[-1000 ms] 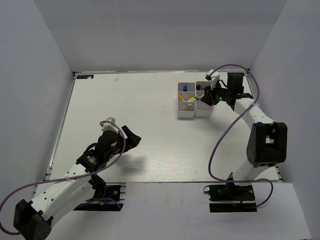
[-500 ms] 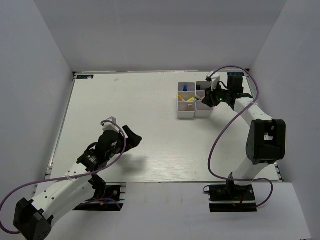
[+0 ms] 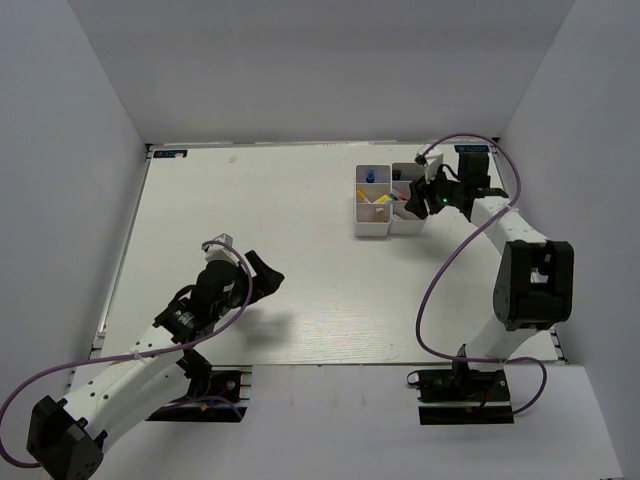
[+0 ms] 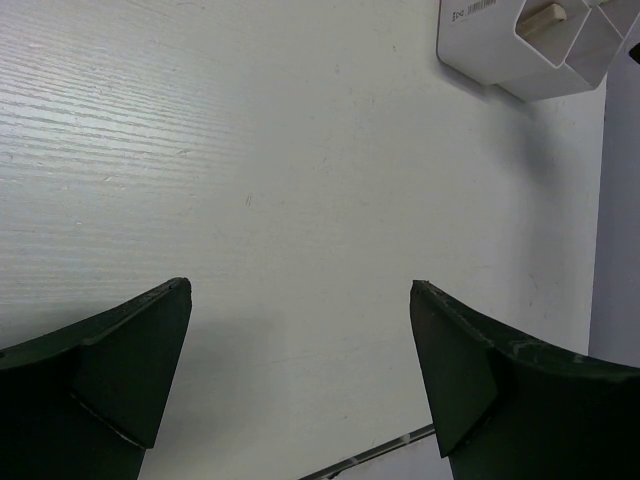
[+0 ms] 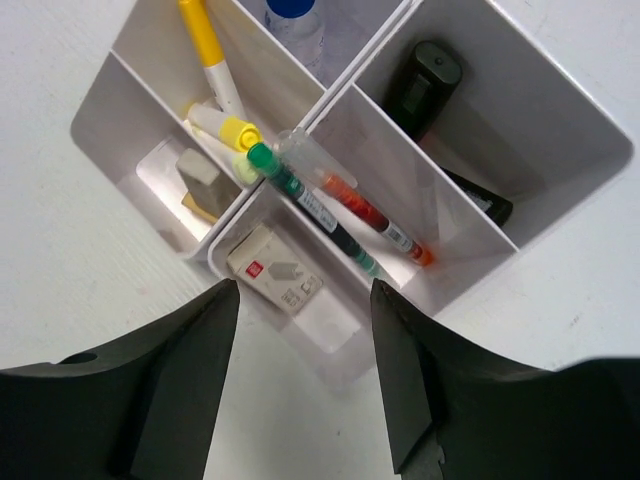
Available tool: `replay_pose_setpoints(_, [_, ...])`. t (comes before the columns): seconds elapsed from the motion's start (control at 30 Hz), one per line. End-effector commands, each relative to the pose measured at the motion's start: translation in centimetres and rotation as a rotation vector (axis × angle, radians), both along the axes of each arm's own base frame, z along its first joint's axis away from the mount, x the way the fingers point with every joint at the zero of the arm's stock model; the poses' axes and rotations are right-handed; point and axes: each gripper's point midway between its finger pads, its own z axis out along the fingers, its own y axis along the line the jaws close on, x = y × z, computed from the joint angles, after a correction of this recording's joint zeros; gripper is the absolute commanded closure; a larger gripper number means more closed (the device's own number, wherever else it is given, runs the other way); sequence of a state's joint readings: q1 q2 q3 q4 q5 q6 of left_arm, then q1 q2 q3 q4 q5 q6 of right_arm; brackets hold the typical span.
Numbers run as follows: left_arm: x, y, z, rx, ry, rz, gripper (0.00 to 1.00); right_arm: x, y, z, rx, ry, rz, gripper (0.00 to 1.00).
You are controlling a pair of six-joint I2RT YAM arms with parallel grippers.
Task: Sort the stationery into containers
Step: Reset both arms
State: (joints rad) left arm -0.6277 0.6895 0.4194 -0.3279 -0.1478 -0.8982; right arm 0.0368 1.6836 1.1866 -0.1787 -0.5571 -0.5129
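Observation:
The white containers stand at the back right of the table. In the right wrist view the bins hold a yellow pen, a blue-capped clear bottle, a black marker, a green-capped pen, a red pen, a white eraser and a grey eraser. My right gripper hovers open and empty above the bins. My left gripper is open and empty over bare table at the near left. The containers show far off in the left wrist view.
White walls close in the table on the left, back and right. The table's near edge lies just below the left gripper. Purple cables loop from both arms; the right one hangs over the table's right side.
The right wrist has shifted slightly over the bins. The left arm has not moved.

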Motion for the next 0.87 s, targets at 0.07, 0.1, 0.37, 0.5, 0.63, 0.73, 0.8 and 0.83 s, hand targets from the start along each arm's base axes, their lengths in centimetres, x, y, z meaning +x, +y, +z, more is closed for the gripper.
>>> replay_pose_setpoints(0.07, [0.1, -0.2, 0.1, -0.007, -0.017, -0.016, 0.0, -1.3, -0.6, 7.1, 0.049, -0.156, -0.044, 0.37])
replay_pose_setpoints(0.1, [0.2, -0.3, 0.5, -0.019, -0.033, -0.016, 0.0, -1.6, -0.8, 7.1, 0.052, -0.14, -0.06, 0.34])
replay_pose_setpoints(0.37, [0.9, -1.2, 2.0, -0.009, -0.096, -0.073, 0.0, -4.7, -2.1, 7.8, 0.081, 0.022, -0.24, 0.18])
replay_pose_setpoints(0.5, [1.6, -1.9, 2.9, 0.028, -0.129, -0.121, 0.0, -6.8, -2.0, 8.2, 0.113, 0.033, -0.257, 0.1])
replay_pose_setpoints(0.63, [2.6, -3.0, 3.9, 0.038, -0.152, -0.155, 0.0, -8.6, -2.1, 7.1, 0.136, 0.048, -0.287, 0.1])
replay_pose_setpoints(0.73, [2.8, -3.8, 3.8, 0.046, -0.163, -0.207, 0.0, -9.2, -2.2, 6.8, 0.132, 0.056, -0.309, 0.1])
replay_pose_setpoints(0.8, [3.0, -4.6, 3.8, 0.045, -0.163, -0.243, 0.0, -9.6, -2.5, 6.4, 0.127, 0.061, -0.323, 0.1])
replay_pose_setpoints(0.83, [3.2, -4.9, 4.2, 0.048, -0.181, -0.26, 0.0, -9.5, -3.6, 6.2, 0.126, 0.062, -0.36, 0.1])
